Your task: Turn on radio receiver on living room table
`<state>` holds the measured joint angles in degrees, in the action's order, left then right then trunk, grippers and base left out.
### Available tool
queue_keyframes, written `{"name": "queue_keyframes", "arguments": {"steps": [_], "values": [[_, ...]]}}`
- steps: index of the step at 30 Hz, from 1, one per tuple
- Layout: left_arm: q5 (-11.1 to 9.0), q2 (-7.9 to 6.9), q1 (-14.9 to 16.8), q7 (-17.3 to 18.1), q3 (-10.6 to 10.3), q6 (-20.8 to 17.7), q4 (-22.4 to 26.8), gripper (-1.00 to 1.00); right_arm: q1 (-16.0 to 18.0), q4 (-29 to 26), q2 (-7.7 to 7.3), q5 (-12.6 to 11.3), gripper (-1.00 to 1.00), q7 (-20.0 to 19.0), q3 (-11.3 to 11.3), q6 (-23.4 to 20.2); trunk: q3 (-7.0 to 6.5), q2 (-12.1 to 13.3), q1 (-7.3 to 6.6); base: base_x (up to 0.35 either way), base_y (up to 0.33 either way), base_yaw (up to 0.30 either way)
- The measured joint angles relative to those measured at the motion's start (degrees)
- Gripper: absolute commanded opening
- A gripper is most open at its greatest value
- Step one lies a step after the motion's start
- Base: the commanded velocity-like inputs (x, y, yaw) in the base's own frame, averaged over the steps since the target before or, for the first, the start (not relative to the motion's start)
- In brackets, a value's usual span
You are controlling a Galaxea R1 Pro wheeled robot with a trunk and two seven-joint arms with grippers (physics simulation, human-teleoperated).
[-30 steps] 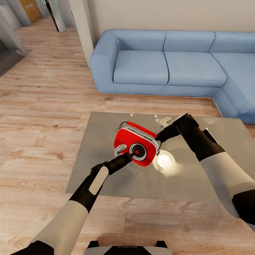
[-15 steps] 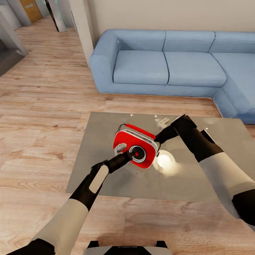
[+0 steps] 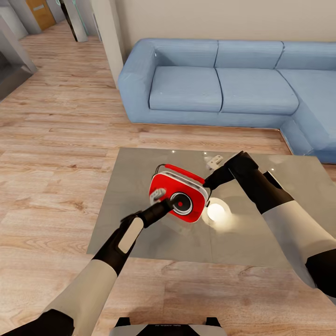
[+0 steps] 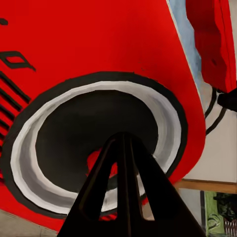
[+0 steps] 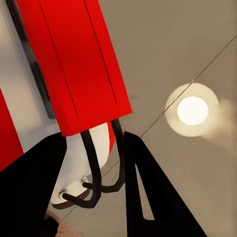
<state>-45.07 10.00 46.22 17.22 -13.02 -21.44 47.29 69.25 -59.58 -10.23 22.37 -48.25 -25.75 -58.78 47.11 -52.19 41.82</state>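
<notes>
The radio receiver [image 3: 178, 193] is held above the glossy grey table [image 3: 140, 228], tilted, with its red face and round dark dial turned toward the robot and its thin handle on the far upper side. The table stands on the light wood floor [image 3: 56, 140] of the living room, with the blue sofa [image 3: 219, 84] beyond it.

The left arm reaches forward and up from the lower left, forearm angled toward the radio. The left tool [image 3: 169, 203] has its fingers pressed together into a single point, and that tip is over the dial just beside the small red centre light. In the left wrist view the left tool [image 4: 123, 140] lies against the dark disc inside the white ring.

The right arm comes in from the right, elbow bent, wrist turned inward toward the radio's far side. The right tool [image 3: 208, 182] clamps the radio's edge near the handle; in the right wrist view the right tool [image 5: 94, 148] has one dark finger on each side of the thin black handle wire and white trim. A bright round light reflection [image 3: 216, 212] shines on the table just beside the radio.
</notes>
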Motion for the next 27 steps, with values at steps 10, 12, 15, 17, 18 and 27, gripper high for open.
{"name": "queue_keyframes", "arguments": {"steps": [10, 12, 15, 17, 18, 27], "values": [[0.04, 0.00, 0.01, 0.01, 0.01, 1.13, -2.78, -1.00, 0.00, 0.00, 0.02, -0.05, -1.00, 0.00, -0.05, -0.02, 0.00, 0.00, 0.00, 0.000, 0.000, 0.000], [0.03, 0.00, 0.01, 0.02, -0.01, 1.68, -3.51, -1.00, 0.00, 0.00, 0.04, -0.09, -1.00, 0.00, -0.07, -0.01, 0.00, 0.00, 0.00, 0.000, 0.000, 0.000], [0.01, 0.00, 0.01, 0.02, 0.01, 2.03, -3.94, -1.00, 0.00, 0.00, 0.37, -0.08, -1.00, 0.00, -0.08, 0.00, 0.00, 0.00, 0.00, 0.000, 0.000, 0.000], [0.00, 0.00, 0.01, 0.01, 0.01, 2.13, -4.08, -1.00, 0.00, 0.00, 0.53, -0.28, -1.00, 0.01, -0.09, -0.09, 0.00, 0.00, 0.00, 0.000, 0.000, 0.000], [-0.01, 0.00, 0.01, 0.01, 0.01, 2.15, -4.10, -1.00, 0.00, 0.00, 0.58, -0.17, -1.00, 0.01, -0.09, -0.04, 0.00, 0.00, 0.00, 0.000, 0.000, 0.000], [-1.51, 0.00, 0.09, 0.00, -2.07, 2.23, -4.14, -1.00, 0.00, 0.00, 0.95, -0.03, -1.00, 0.02, -0.16, 0.02, 0.00, 0.00, 0.00, 0.000, 0.000, 0.000]]}}
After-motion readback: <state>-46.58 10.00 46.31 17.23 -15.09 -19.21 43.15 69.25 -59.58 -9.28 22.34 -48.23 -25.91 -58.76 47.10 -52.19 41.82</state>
